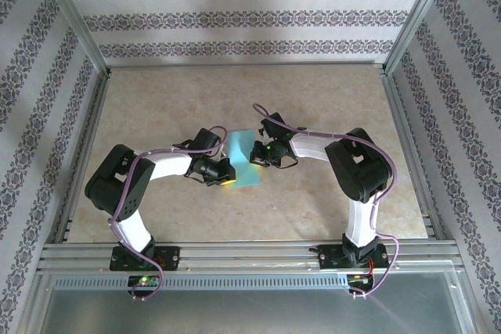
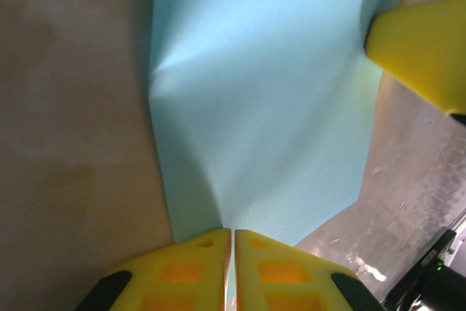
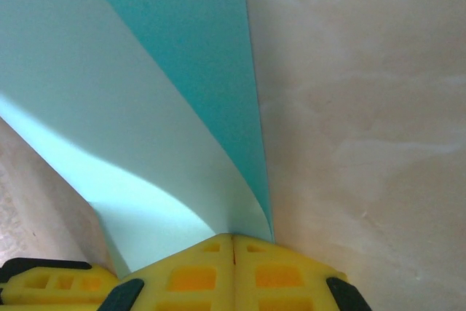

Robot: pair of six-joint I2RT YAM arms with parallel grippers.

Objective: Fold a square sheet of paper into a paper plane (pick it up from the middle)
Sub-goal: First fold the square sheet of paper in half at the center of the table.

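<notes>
Wallpaper (image 1: 235,17) in floral stripes lines the cell on three sides. Below it lies a beige, marbled table (image 1: 156,99) edged by an aluminium frame (image 1: 250,252). The left arm (image 1: 129,189) and the right arm (image 1: 356,166) bend inward from their bases at the near rail and meet over the middle of the table.

Between them is the paper (image 1: 243,160). It is light blue and looks like a broad sheet rather than a narrow dart, resting on the table between the left gripper and the right one. From the left wrist the paper (image 2: 262,107) looks smooth and pale, with soft shading fanning out from a dent on its left edge and no sharp creases. From the right wrist the paper (image 3: 109,121) curls over itself, with a pale face in front and a deeper teal face behind.

The left gripper (image 1: 225,178) has its yellow fingers (image 2: 182,271) pressed together on the sheet's near edge, with only a thin slit between them. The right gripper (image 1: 259,154) pinches the opposite side — its fingers (image 3: 193,274) are closed tight where the curl begins. One yellow finger of the right gripper (image 2: 426,45) touches the paper's right edge in the left wrist view.
</notes>
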